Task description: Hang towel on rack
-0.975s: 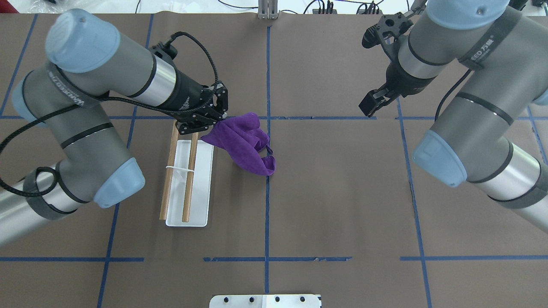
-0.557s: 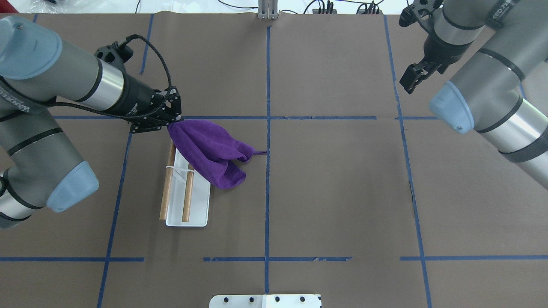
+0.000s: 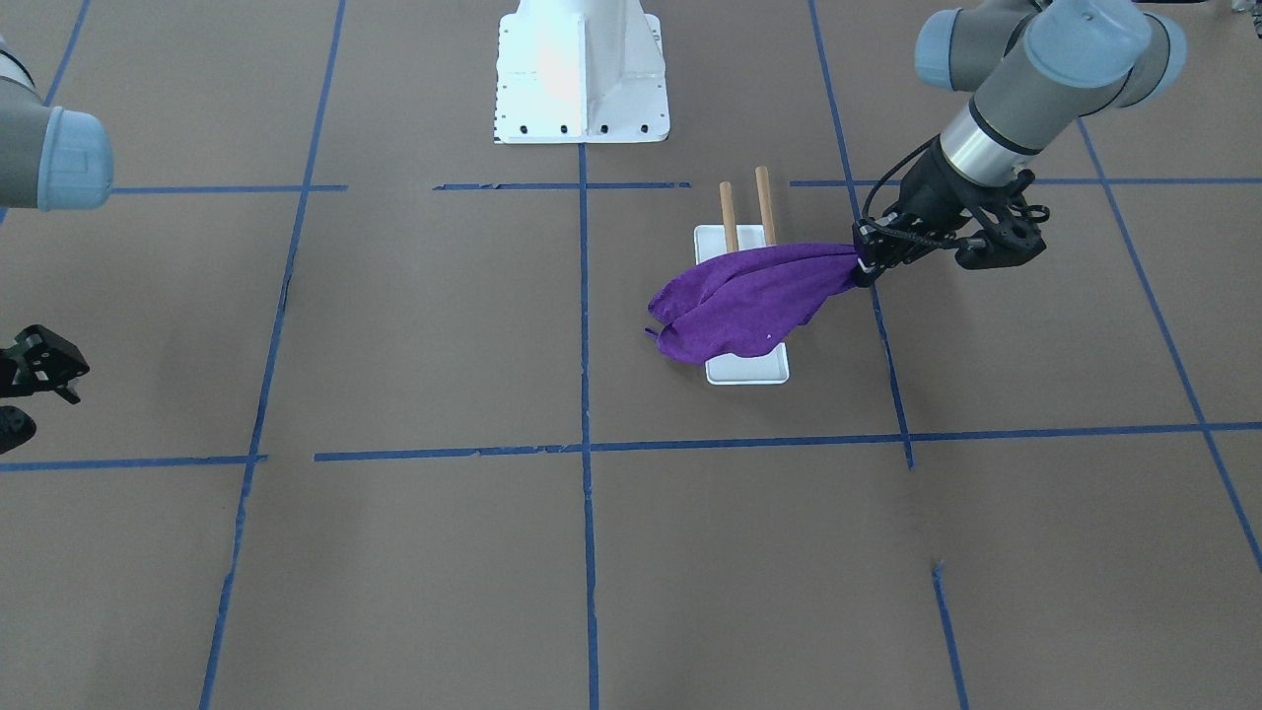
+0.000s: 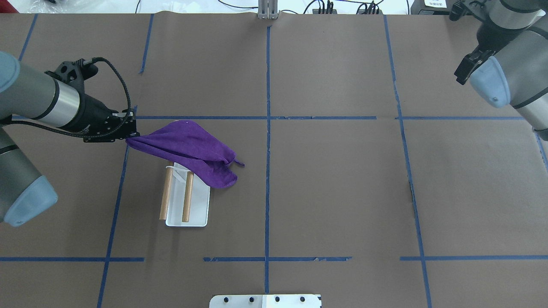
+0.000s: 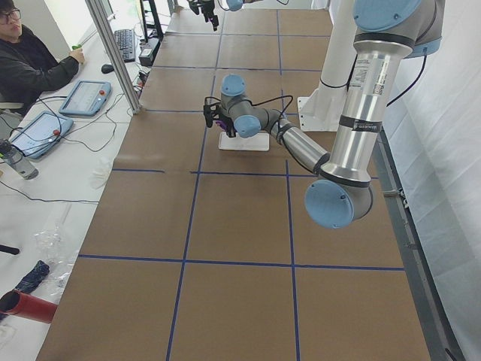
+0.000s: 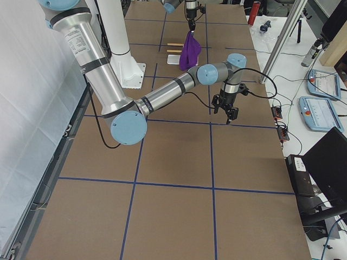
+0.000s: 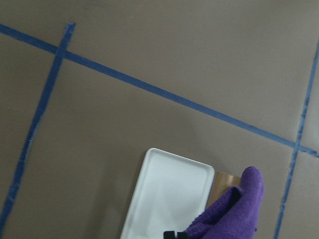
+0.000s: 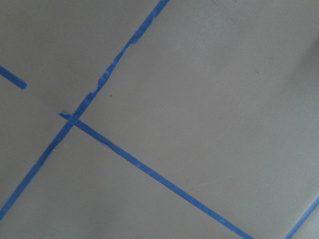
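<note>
The purple towel point(image 4: 188, 147) hangs by one corner from my left gripper point(image 4: 128, 137), which is shut on it. The towel stretches to the right and covers the far ends of the rack's two wooden dowels point(image 4: 187, 199). I cannot tell whether it rests on them. The rack's white base point(image 4: 198, 214) lies below. In the front view the towel point(image 3: 749, 301) crosses the rack point(image 3: 749, 373), with the left gripper point(image 3: 860, 268) beside it. The left wrist view shows the towel point(image 7: 234, 214) and the base point(image 7: 169, 194). My right gripper point(image 3: 22, 392) is far off, empty, its fingers apart.
The white robot pedestal point(image 3: 582, 79) stands at the table's near side. Blue tape lines point(image 4: 267, 128) grid the brown table. A metal post point(image 4: 267, 10) stands at the far edge. An operator point(image 5: 30, 60) sits beyond the table with tablets.
My left gripper has moved left with the towel, drawing it from beside the rack to over the dowels' far ends. My right arm has pulled back to the far right corner.
</note>
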